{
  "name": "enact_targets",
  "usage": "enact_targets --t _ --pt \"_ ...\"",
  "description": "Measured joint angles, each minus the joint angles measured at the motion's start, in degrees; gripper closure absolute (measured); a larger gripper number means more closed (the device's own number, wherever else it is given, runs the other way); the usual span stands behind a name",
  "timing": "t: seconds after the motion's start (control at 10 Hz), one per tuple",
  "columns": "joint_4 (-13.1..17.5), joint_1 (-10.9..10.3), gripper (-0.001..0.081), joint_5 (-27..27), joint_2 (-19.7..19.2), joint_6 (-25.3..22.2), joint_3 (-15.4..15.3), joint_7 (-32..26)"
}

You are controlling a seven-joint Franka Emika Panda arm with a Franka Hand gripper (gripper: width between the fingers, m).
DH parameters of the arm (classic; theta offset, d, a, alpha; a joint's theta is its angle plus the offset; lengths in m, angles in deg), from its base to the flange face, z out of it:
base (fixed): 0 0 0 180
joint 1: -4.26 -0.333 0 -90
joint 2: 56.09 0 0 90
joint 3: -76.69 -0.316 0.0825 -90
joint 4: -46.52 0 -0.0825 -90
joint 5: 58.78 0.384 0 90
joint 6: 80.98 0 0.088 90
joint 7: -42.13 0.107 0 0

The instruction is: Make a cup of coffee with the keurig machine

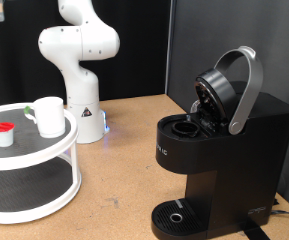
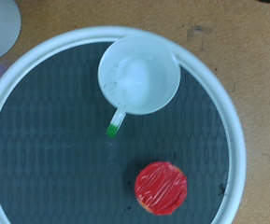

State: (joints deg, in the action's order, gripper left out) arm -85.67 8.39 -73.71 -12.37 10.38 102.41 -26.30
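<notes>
The white cup (image 1: 50,115) stands upright on the top tier of a round white stand (image 1: 54,150) at the exterior view's left. In the wrist view the cup (image 2: 139,75) is seen from above and empty, its handle tipped with a green mark (image 2: 111,131). A small white pod with a red top (image 1: 3,132) sits beside it on the same tier, also in the wrist view (image 2: 161,187). The black keurig machine (image 1: 234,160) stands at the right with its silver-handled lid (image 1: 246,85) raised and its pod chamber (image 1: 184,128) open. The gripper just shows in the exterior view's top-left corner.
The white robot arm base (image 1: 82,110) stands behind the stand, and the arm rises out of the exterior view's top. The stand has a lower tier (image 1: 24,185) with a dark mat. The machine's round drip tray (image 1: 174,215) is bare. Brown tabletop lies between stand and machine.
</notes>
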Motion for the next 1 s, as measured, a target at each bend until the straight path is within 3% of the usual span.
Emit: enact_targets --t 0.2,0.4,1.0 --pt "0.79 -0.03 0.0006 -0.37 -1.23 -0.59 0.45 -0.36" --pt "-0.90 -0.06 0.0006 -0.20 -0.99 2.30 0.91 -0.88" --pt "-12.48 0.00 0.0006 -3.35 -4.33 17.26 3.14 -0.22"
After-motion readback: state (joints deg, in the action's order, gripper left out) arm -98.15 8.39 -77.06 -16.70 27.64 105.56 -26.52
